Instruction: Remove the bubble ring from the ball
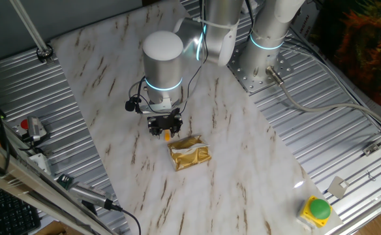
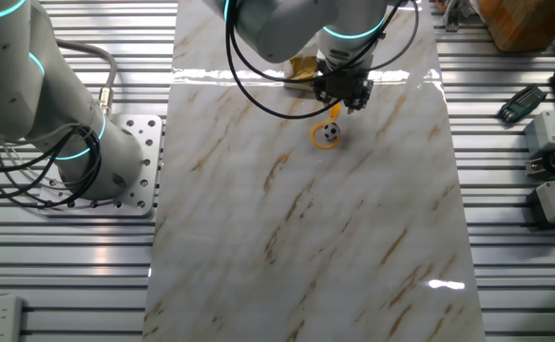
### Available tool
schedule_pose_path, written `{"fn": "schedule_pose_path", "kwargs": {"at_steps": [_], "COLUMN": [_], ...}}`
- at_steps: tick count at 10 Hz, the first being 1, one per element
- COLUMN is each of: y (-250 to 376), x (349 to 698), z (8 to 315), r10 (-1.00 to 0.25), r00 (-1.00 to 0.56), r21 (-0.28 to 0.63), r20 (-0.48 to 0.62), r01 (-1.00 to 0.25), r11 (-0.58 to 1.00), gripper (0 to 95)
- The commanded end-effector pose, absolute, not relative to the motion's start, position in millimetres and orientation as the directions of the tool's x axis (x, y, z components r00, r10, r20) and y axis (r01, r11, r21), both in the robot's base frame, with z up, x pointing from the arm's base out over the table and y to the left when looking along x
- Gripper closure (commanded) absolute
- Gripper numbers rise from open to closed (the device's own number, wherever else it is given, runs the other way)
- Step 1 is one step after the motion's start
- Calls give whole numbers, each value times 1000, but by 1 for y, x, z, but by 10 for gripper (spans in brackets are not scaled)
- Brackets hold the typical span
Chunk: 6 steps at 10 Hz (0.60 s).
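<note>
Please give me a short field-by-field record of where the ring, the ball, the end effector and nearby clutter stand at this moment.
surface: marble-patterned board
ball: on the board, inside the ring's loop
bubble ring: orange-yellow, lying around the ball, handle pointing up toward the end effector
end effector: directly above the ring's handle; whether it grips the handle cannot be told
gold packet: crumpled, beside the end effector
green button: on a yellow base, on the board
task state: ring not yet off the ball
</note>
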<state>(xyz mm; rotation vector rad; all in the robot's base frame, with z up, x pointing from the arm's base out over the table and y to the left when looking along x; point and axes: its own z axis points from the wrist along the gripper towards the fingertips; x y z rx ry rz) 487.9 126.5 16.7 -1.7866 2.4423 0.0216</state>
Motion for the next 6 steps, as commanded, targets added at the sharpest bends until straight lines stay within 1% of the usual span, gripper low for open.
{"fn": "schedule_pose_path", "kwargs": {"at_steps": [1, 6], "y": [127, 130], "x": [489, 489], "z": [15, 14], "r10": [-948, -944], "r00": [-300, -312], "r21": [-56, -42], "r20": [-106, -103], "r01": [-950, -947], "r11": [307, 318], "gripper": [570, 570]}}
